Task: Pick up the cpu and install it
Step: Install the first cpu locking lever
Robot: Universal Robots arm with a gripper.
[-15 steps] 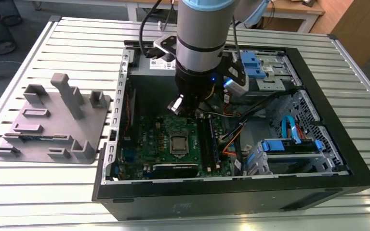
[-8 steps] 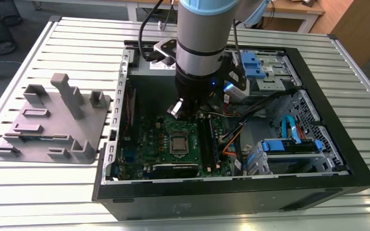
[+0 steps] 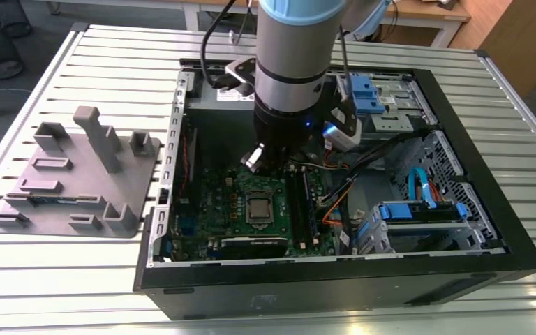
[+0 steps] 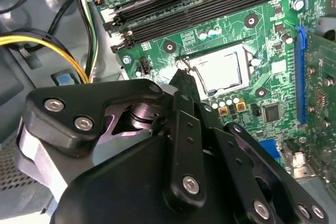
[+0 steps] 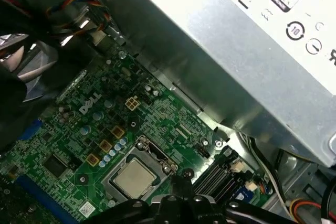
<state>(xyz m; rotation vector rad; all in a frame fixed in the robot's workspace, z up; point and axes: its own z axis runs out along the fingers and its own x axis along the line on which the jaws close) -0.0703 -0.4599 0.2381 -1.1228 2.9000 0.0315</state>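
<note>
Gripper [image 4: 185, 80] hangs low inside the open computer case [image 3: 491, 230], operator, under the arm [image 3: 292, 63], and your fingertips sit right at the corner of the socket [image 4: 218, 69] on the motherboard [image 3: 240, 202]. In the second wrist view the dark fingers [image 4: 181, 129] run together toward one narrow tip with nothing between them, so I judge them clenched on nothing.

Now the cpu [image 5: 134, 176]: its silver-grey top lies flat in the socket frame, near the middle of the motherboard and toward the case's front edge in the exterior view. It looks seated already, though whether the latch is down I can't say.

The relation that counts: the chip [image 4: 219, 71] lies just beyond your fingertips and a little below them, off one socket corner, with the small lever hook between tip and chip. Being square, it has no long axis; its edges run parallel with the memory slots [image 4: 199, 3], which lie just beside the socket.

Further out, the big grey metal box [image 5: 252, 61] with its white label sits along the case's far wall. Blue drive brackets [image 3: 366, 91] line the case on the exterior view's right. Outside the case, on the slatted worktop [image 3: 109, 63], the grey plastic tray [image 3: 72, 178] with upright posts stands well apart.
</note>
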